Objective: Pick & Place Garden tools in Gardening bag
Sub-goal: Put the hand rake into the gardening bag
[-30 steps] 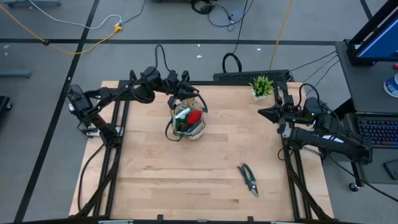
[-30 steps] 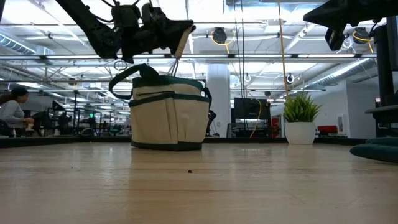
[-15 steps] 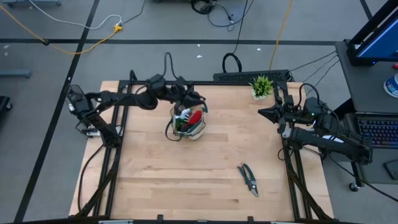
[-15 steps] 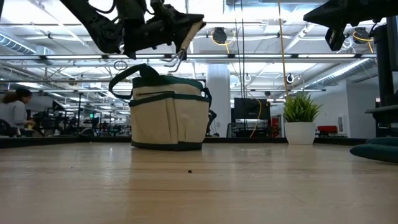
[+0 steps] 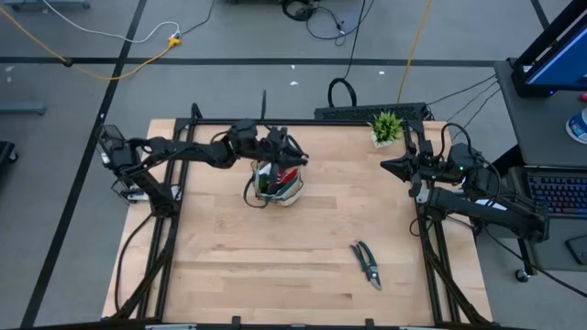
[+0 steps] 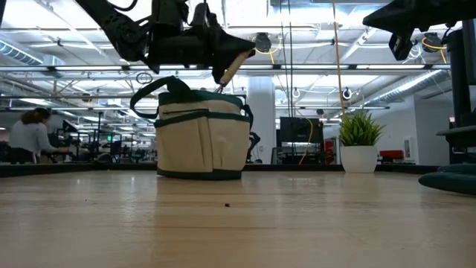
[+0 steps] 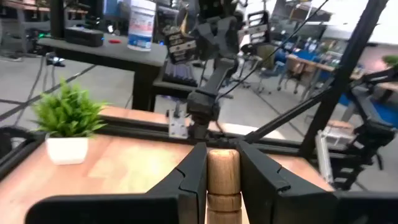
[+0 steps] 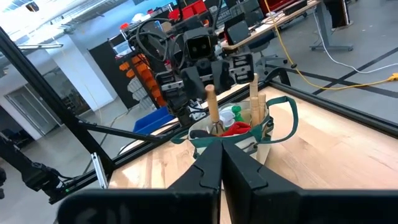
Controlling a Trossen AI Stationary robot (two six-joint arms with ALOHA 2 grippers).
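Note:
The beige gardening bag (image 5: 278, 181) with green trim stands at the table's far middle, also in the low view (image 6: 202, 134) and the right wrist view (image 8: 239, 134). It holds a red-black glove (image 5: 287, 173), a green bottle and wooden-handled tools. My left gripper (image 5: 290, 156) is right above the bag's opening, shut on a wooden-handled tool (image 6: 227, 72). Dark-handled pruning shears (image 5: 368, 264) lie flat on the table near the front right. My right gripper (image 5: 385, 167) is shut and empty at the table's right side. My left gripper pinches the tool's wooden handle (image 7: 222, 177) between its two fingers, near the handle's free end. The fingers come from the table's left, pointing nearly level. The tool hangs tilted below the fingers (image 6: 239, 50), its lower end inside the bag's opening.
A small potted plant (image 5: 386, 126) stands at the far right corner, also in the low view (image 6: 360, 141). Bare wood spreads across the table's near half around the shears. A person sits far off in the room (image 6: 30, 138).
My left gripper has gone toward the table's right edge and down over the bag, tipping its tool. The tool's metal end, first above the rim, has gone down into the bag's opening.

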